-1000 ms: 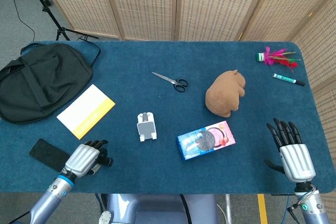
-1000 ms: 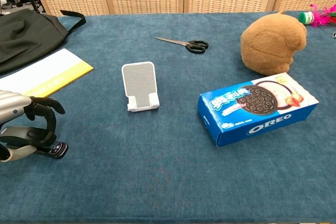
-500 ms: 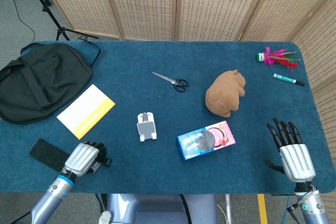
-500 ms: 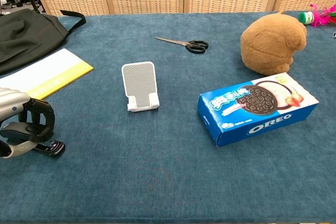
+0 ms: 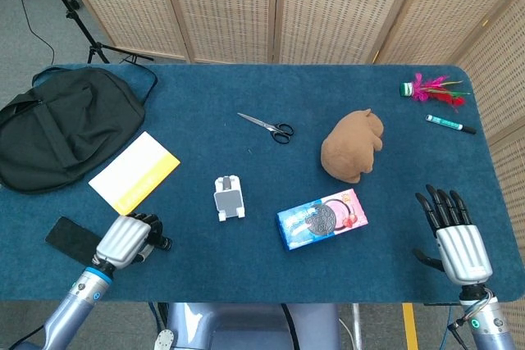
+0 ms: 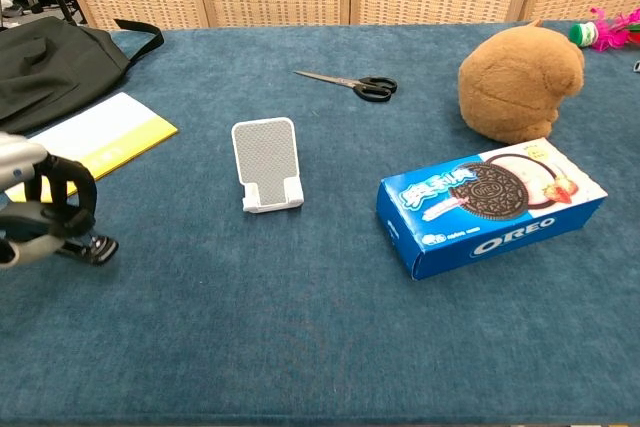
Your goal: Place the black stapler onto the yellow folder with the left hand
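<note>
We hold the small black stapler (image 6: pixel 88 248) in our curled left hand (image 5: pixel 125 239) near the table's front-left corner. The flat yellow-and-white folder (image 5: pixel 134 172) lies just behind it, a black phone (image 5: pixel 74 241) beside. Our right hand (image 5: pixel 456 234) is spread, holding nothing.

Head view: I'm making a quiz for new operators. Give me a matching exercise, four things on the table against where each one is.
Things:
1. black stapler
2. yellow folder
3. scissors
4. marker pen

Places:
A. far right edge of the table
B. in the left hand
C. beside the black bag
D. far middle, left of the plush toy

Pairs: 1-B, 2-C, 3-D, 4-A
</note>
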Controlling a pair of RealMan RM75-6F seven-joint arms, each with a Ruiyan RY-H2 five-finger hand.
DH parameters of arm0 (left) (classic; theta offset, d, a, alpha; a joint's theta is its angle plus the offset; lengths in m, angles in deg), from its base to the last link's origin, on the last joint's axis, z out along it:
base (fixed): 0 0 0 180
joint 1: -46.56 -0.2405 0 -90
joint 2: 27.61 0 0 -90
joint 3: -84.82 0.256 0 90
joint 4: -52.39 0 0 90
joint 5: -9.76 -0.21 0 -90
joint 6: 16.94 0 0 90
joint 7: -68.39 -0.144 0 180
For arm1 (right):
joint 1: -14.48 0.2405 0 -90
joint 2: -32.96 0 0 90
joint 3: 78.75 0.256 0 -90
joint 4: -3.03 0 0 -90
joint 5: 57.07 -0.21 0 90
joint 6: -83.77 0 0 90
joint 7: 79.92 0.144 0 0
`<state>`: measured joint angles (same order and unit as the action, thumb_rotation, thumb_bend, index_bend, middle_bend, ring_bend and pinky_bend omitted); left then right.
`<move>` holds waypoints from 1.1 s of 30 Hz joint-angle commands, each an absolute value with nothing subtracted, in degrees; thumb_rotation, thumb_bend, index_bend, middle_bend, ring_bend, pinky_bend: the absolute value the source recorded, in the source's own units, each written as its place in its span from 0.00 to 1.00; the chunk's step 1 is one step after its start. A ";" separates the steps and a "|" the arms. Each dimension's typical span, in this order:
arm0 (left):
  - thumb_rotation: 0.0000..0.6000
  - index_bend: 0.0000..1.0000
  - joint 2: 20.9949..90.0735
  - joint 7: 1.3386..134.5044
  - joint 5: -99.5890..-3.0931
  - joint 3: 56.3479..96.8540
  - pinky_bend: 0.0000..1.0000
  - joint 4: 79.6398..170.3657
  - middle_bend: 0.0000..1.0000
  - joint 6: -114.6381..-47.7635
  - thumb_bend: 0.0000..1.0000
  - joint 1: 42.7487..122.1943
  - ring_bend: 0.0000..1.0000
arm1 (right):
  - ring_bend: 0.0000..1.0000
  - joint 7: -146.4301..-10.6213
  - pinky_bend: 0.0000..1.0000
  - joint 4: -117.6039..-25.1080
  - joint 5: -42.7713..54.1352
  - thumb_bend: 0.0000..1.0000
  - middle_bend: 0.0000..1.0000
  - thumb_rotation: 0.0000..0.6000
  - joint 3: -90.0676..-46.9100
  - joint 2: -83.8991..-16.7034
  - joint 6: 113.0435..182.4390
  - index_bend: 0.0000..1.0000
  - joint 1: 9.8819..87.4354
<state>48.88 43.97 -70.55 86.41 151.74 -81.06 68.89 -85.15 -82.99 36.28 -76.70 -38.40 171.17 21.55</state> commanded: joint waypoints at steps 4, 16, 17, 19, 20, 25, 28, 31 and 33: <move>1.00 0.74 47.72 41.67 -70.13 83.34 0.45 151.18 0.43 -82.70 0.49 70.29 0.40 | 0.00 -85.43 0.00 -83.02 36.31 0.10 0.00 1.00 -76.77 -38.46 171.05 0.00 21.59; 1.00 0.74 49.73 39.38 -65.10 80.00 0.45 143.63 0.43 -80.24 0.49 73.39 0.40 | 0.00 -86.11 0.00 -83.12 36.16 0.10 0.00 1.00 -76.78 -38.67 170.63 0.00 21.74; 1.00 0.74 50.14 39.37 -64.57 79.81 0.45 142.69 0.43 -80.09 0.49 73.57 0.40 | 0.00 -86.10 0.00 -83.12 36.11 0.10 0.00 1.00 -76.77 -38.68 170.60 0.00 21.74; 1.00 0.74 50.52 39.61 -64.06 79.59 0.45 141.80 0.43 -79.92 0.49 73.77 0.40 | 0.00 -86.07 0.00 -83.13 36.06 0.10 0.00 1.00 -76.75 -38.68 170.57 0.00 21.76; 1.00 0.74 50.71 39.90 -63.68 79.41 0.45 141.29 0.43 -79.80 0.49 73.88 0.40 | 0.00 -86.06 0.00 -83.13 36.03 0.10 0.00 1.00 -76.74 -38.67 170.55 0.00 21.76; 1.00 0.74 52.07 41.09 -62.15 77.95 0.45 137.35 0.43 -79.58 0.49 74.85 0.40 | 0.00 -86.18 0.00 -83.10 36.02 0.10 0.00 1.00 -76.74 -38.72 170.46 0.00 21.81; 1.00 0.74 52.99 42.45 -61.53 76.95 0.45 135.26 0.43 -79.71 0.49 75.42 0.40 | 0.00 -86.32 0.00 -83.12 36.00 0.10 0.00 1.00 -76.75 -38.77 170.42 0.00 21.83; 1.00 0.74 53.89 43.50 -60.73 76.23 0.45 133.26 0.43 -79.51 0.49 75.90 0.40 | 0.00 -86.47 0.00 -83.12 35.98 0.10 0.00 1.00 -76.78 -38.84 170.31 0.00 21.87; 1.00 0.74 54.65 43.73 -59.89 75.88 0.45 131.61 0.43 -79.28 0.49 76.15 0.40 | 0.00 -86.58 0.00 -83.11 35.94 0.10 0.00 1.00 -76.79 -38.87 170.20 0.00 21.91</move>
